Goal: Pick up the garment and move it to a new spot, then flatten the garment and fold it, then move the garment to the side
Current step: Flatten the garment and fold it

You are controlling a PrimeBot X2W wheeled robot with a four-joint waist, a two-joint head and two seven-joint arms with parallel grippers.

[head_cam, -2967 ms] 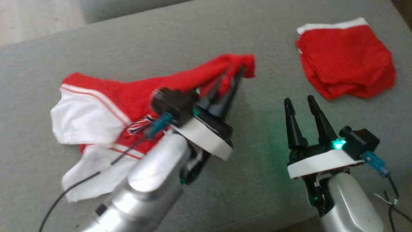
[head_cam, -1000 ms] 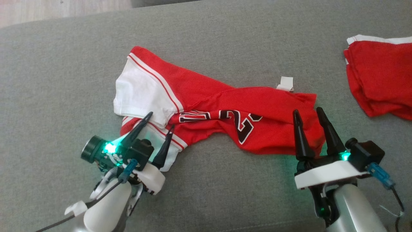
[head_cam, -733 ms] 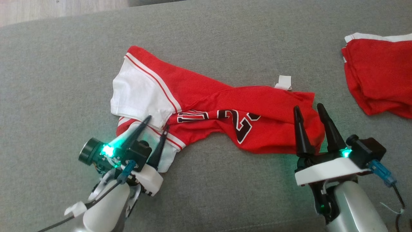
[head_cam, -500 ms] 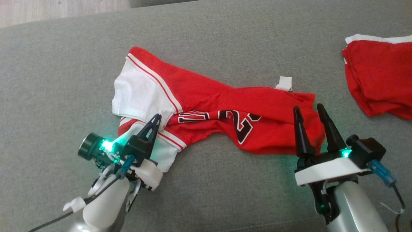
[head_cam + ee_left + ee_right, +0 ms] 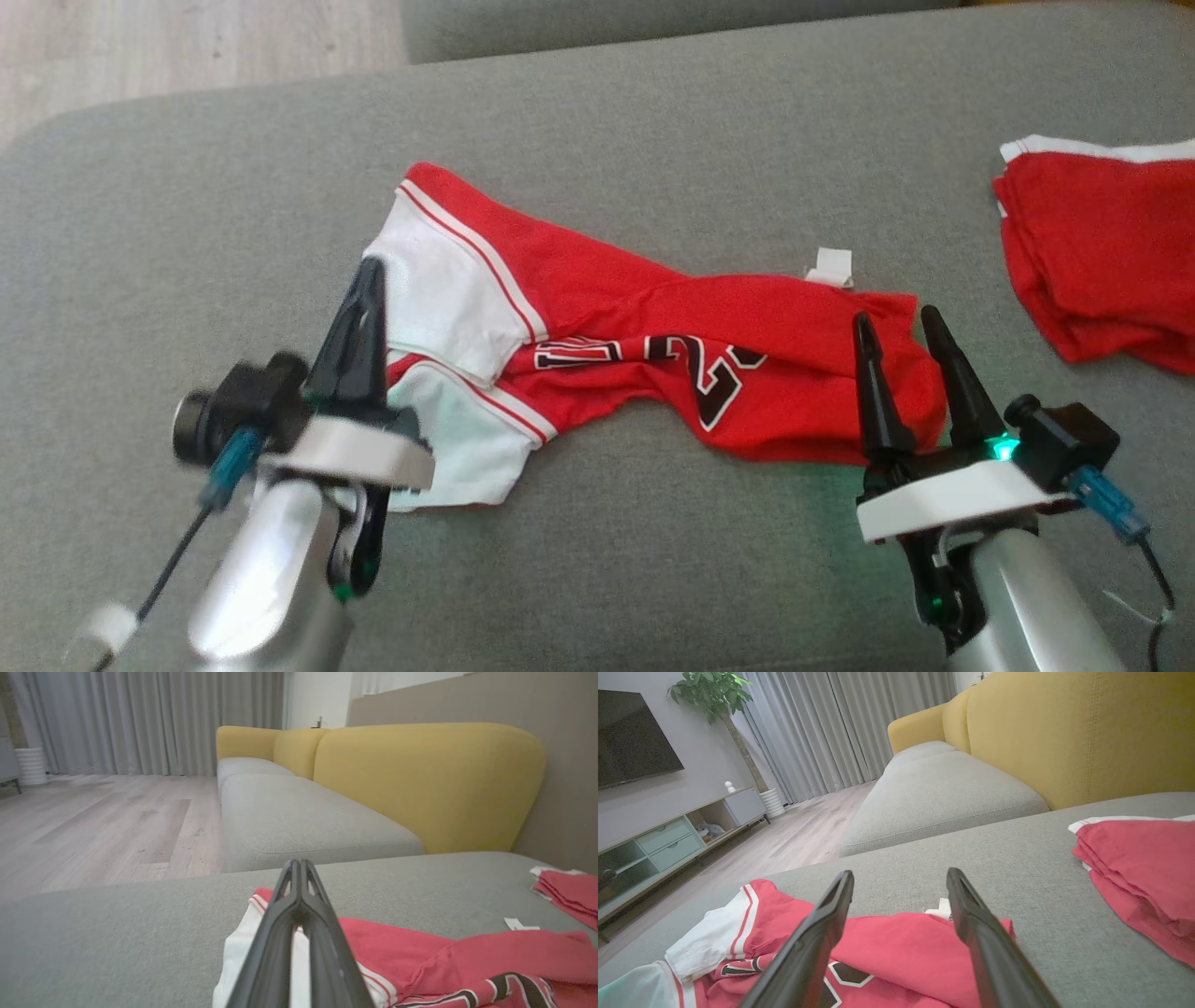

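Grey sofa cushion (image 5: 653,112) | red-and-white jersey (image 5: 653,317) rumpled at its middle | left end effector (image 5: 370,280) pinched closed beside white sleeve (image 5: 448,299), no cloth seen in it | right end effector (image 5: 894,322) spread wide over jersey's right end | likely light, limp, slippery: pinch edge corners

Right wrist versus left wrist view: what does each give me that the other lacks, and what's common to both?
Right wrist view: the right gripper, jaws open over the red jersey, plus a TV, potted plant and cabinet.
Left wrist view: the left gripper, jaws shut above the jersey's white sleeve, with no cloth seen at its tips.
Shared: the jersey, the folded red garment, yellow backrest, curtains and wood floor.
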